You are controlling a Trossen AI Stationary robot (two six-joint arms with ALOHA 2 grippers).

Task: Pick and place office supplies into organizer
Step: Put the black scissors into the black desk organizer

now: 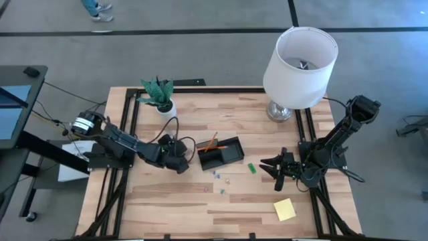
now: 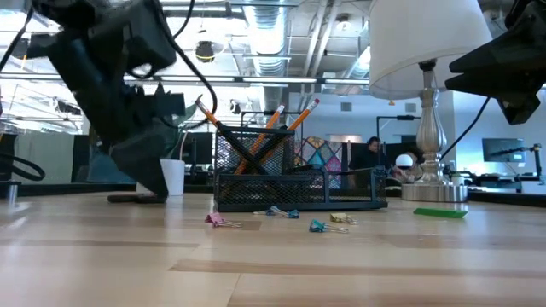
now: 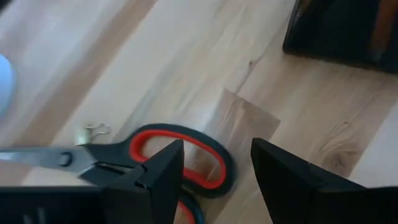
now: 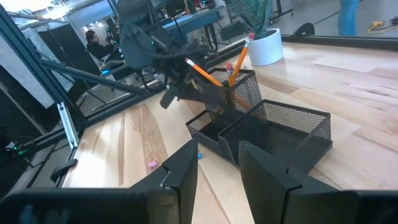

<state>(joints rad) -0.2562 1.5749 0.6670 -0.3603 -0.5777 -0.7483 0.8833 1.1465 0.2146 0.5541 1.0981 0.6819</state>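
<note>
On the wooden table [image 1: 167,201] we see our left gripper [image 3: 214,180] open over the red-handled scissors [image 3: 180,155], left of the organizer [image 1: 221,152].

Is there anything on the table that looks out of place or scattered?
Yes. Several small binder clips lie scattered on the wood in front of the organizer, and the red-handled scissors lie flat on the table beneath the open left gripper.
</note>
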